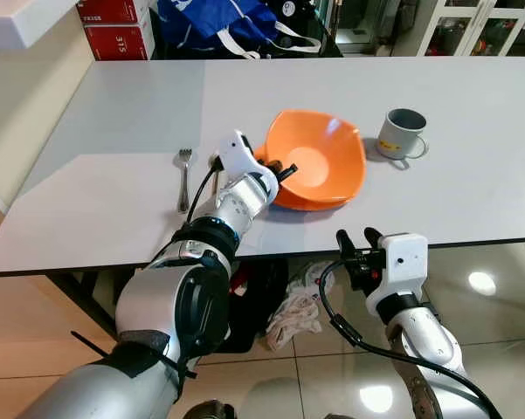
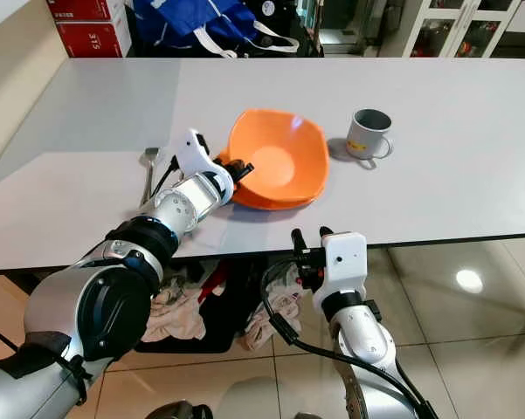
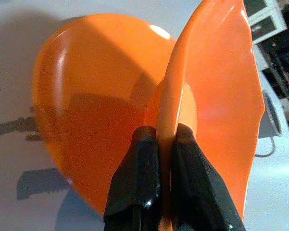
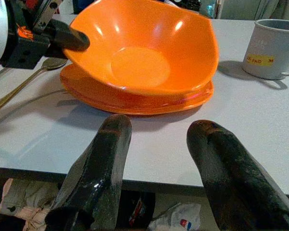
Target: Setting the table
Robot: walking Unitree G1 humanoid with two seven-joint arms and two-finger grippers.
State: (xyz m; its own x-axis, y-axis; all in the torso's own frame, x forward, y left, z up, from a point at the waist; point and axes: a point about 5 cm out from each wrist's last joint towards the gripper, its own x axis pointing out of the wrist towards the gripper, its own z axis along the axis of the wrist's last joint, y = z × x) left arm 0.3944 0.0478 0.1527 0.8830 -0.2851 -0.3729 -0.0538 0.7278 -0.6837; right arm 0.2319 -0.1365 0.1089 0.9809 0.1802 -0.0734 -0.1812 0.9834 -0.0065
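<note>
Left hand [image 1: 284, 171] is up over the grey worktop [image 1: 113, 192], its two black fingers [image 3: 134, 187] clamped either side of the near rim of the orange bowl [image 1: 319, 155], one inside, one outside. The bowl sits tipped, the gripped edge raised, resting on an orange plate [image 4: 134, 103] whose rim peeks out beneath it. Just behind the left hand's wrist, on its outer side, lie a fork [image 1: 184, 175] and a spoon [image 4: 24, 82], both flat on the worktop, handles pointing toward the near edge.

Beyond the bowl, on the far side from the left hand, a grey mug [image 1: 402, 133] stands upright, a yellow label on its side, apart from the bowl.

Right hand [image 1: 360, 237] hangs just off the near edge of the worktop, about level with its surface, fingers [image 4: 103, 163] spread moderately wide with nothing between them, pointed at the bowl and plate straight ahead.

Under the worktop, crumpled cloths [image 1: 293, 314] lie on the tiled floor [image 1: 498, 305]. At the far end, a blue bag [image 1: 218, 22] and red boxes [image 1: 113, 26].
</note>
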